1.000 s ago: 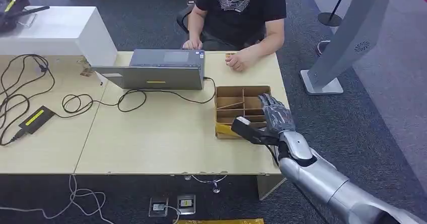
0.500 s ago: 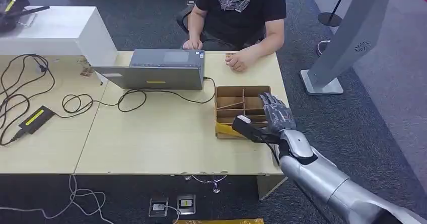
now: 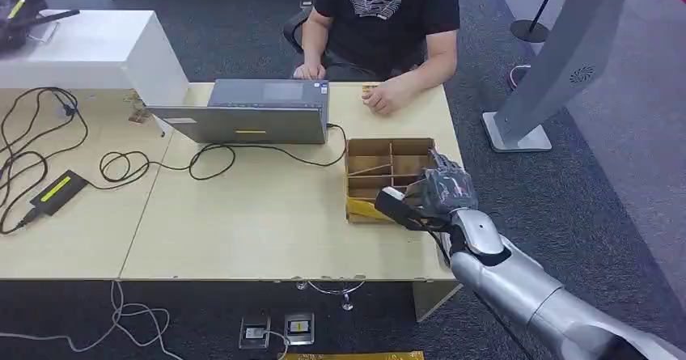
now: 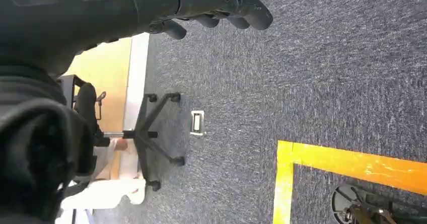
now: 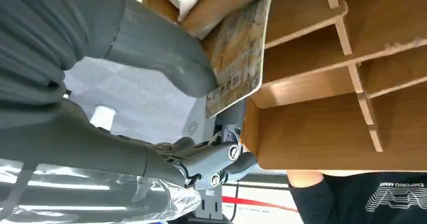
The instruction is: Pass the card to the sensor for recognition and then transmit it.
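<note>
My right hand is at the near right side of a wooden divided box on the table. In the right wrist view a card with a mottled print stands on edge at the box wall, pinched between the thick grey thumb and the darker fingers. The person's hand rests on the table beyond the box. My left hand hangs above the carpet, fingers apart and holding nothing.
A grey laptop sits at the far side of the table, with cables running left to a black device with a yellow label. A yellow packet lies at the box's near left corner. A grey stand rises on the right.
The fingers of my right hand have curled in toward the thumb at the box; the arm has hardly moved.
</note>
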